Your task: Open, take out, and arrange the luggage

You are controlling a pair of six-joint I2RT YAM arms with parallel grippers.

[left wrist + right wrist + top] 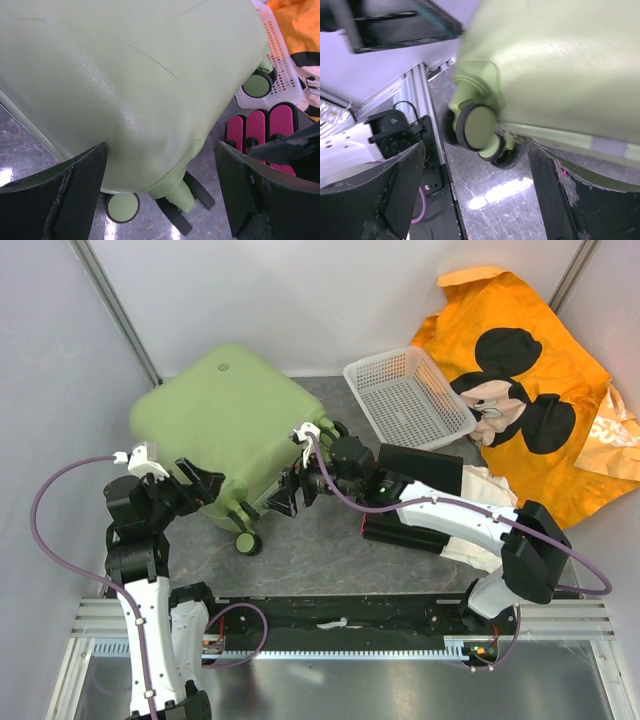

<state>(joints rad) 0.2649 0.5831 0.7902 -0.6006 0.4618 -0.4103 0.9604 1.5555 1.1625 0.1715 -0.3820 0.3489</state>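
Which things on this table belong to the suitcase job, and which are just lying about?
Job: pale green suitcase; left tool and right tool, both open at its wheeled end.
Lying about: white mesh basket; orange Mickey Mouse cloth; black box with pink drawers.

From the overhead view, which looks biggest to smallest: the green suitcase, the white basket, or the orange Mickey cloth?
1. orange Mickey cloth
2. green suitcase, close behind; it rises nearer the camera, so this is unsure
3. white basket, clearly smallest
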